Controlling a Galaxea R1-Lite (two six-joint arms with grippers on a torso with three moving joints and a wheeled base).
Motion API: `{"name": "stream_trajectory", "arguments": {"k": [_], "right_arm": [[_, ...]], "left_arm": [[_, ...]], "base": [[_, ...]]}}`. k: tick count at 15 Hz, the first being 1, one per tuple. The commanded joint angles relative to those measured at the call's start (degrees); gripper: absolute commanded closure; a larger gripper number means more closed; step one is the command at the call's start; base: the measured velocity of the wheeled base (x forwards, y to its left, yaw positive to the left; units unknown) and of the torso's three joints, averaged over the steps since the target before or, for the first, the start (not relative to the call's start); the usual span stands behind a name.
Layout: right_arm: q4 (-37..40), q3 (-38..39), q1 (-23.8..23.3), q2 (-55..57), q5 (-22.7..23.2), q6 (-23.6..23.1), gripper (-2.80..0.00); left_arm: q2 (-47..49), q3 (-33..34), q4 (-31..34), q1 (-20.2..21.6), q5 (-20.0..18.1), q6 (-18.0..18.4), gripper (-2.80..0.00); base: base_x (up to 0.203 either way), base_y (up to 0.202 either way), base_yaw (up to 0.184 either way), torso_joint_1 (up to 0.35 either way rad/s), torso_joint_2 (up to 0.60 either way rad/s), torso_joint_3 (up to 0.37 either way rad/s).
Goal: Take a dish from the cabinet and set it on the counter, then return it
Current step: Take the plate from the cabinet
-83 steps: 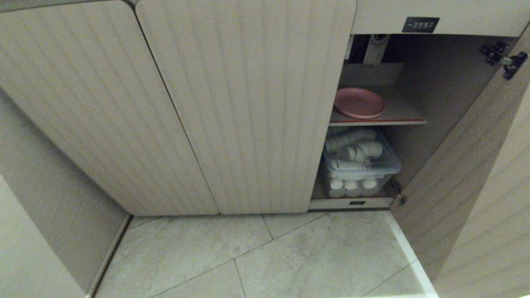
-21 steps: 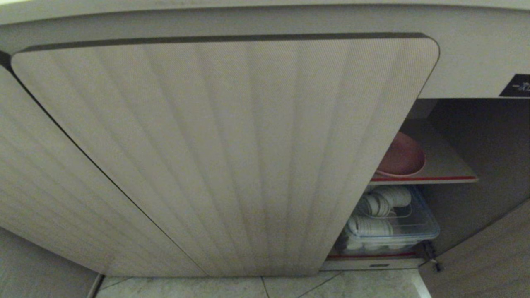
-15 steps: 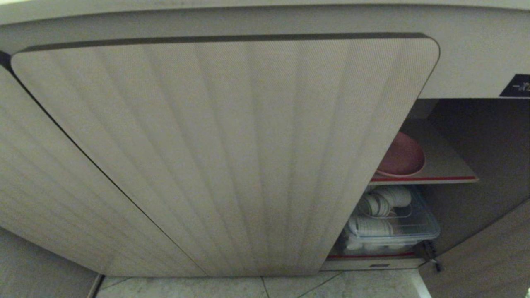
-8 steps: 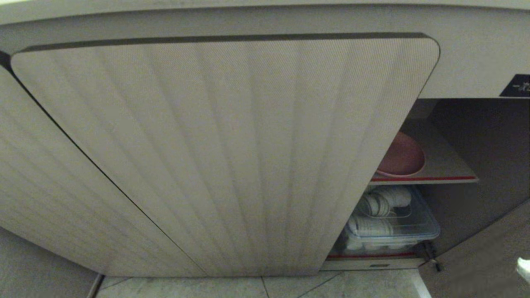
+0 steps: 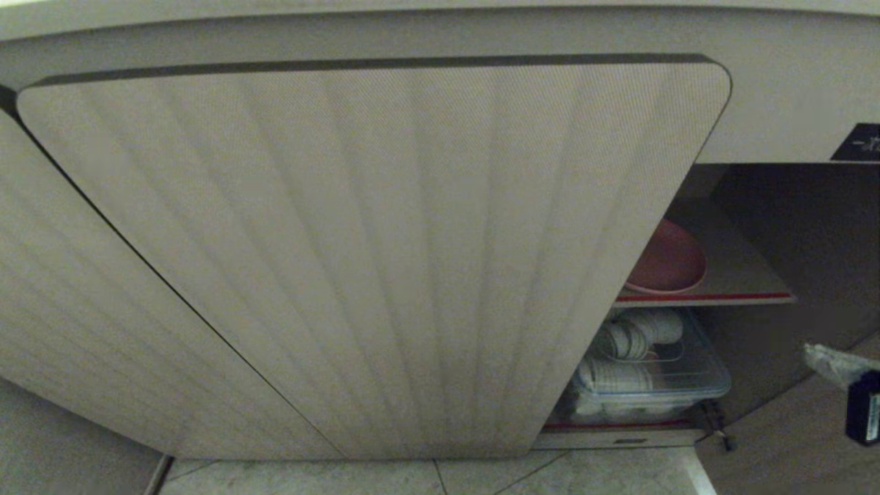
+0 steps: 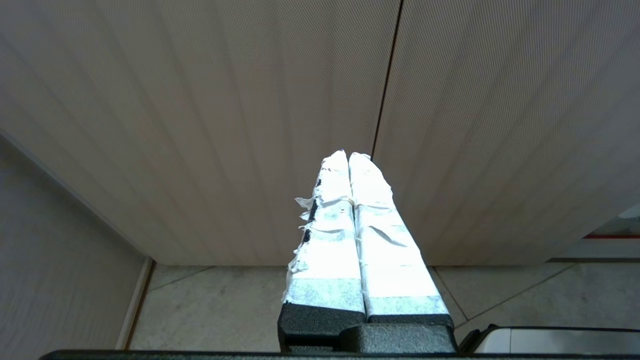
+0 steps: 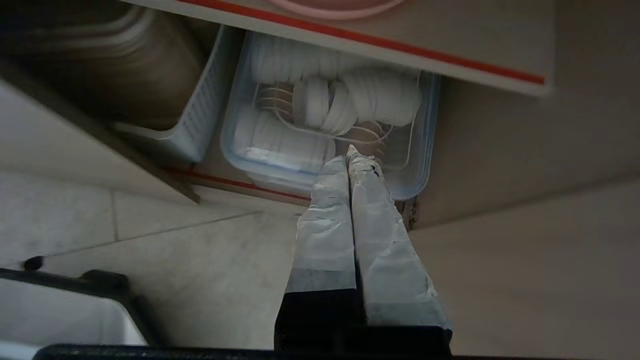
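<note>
Fluted cabinet (image 5: 371,261), right door open; pink dish (image 5: 670,265) lies on the red-edged shelf (image 5: 742,282). Right hand (image 5: 825,363) at far right, fingers together, empty; left hand (image 6: 348,156) together too.

Your head camera looks down. The floor (image 5: 426,478) is pale grey marbled tile with thin dark grout lines, one seam running diagonally. At the left, a plain beige side panel (image 6: 60,260) meets the floor along a light skirting strip (image 6: 136,305). A clear plastic bin (image 5: 677,385) packed with white round items stands at floor level; beside it, a white slatted basket (image 7: 200,115). Light is dim and warm in the head view; brighter on the tiles in the wrist views.
</note>
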Motion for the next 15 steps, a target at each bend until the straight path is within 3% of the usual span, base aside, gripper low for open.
{"name": "stream_trajectory", "arguments": {"k": [1, 7, 15], "right_arm": [[-1.30, -3.04, 0.09, 9.09, 0.09, -0.72, 0.00], [1.47, -15.41, 0.50, 21.30, -0.03, -0.68, 0.00], [3.56, -22.68, 0.98, 29.04, -0.18, -3.12, 0.00]], "left_arm": [[-0.02, 0.00, -0.02, 0.00, 0.00, -0.03, 0.00], [-0.02, 0.00, -0.02, 0.00, 0.00, -0.03, 0.00], [-0.02, 0.00, -0.02, 0.00, 0.00, -0.03, 0.00]], "base": [[0.000, 0.000, 0.000, 0.000, 0.00, 0.000], [0.000, 0.000, 0.000, 0.000, 0.00, 0.000], [0.000, 0.000, 0.000, 0.000, 0.00, 0.000]]}}
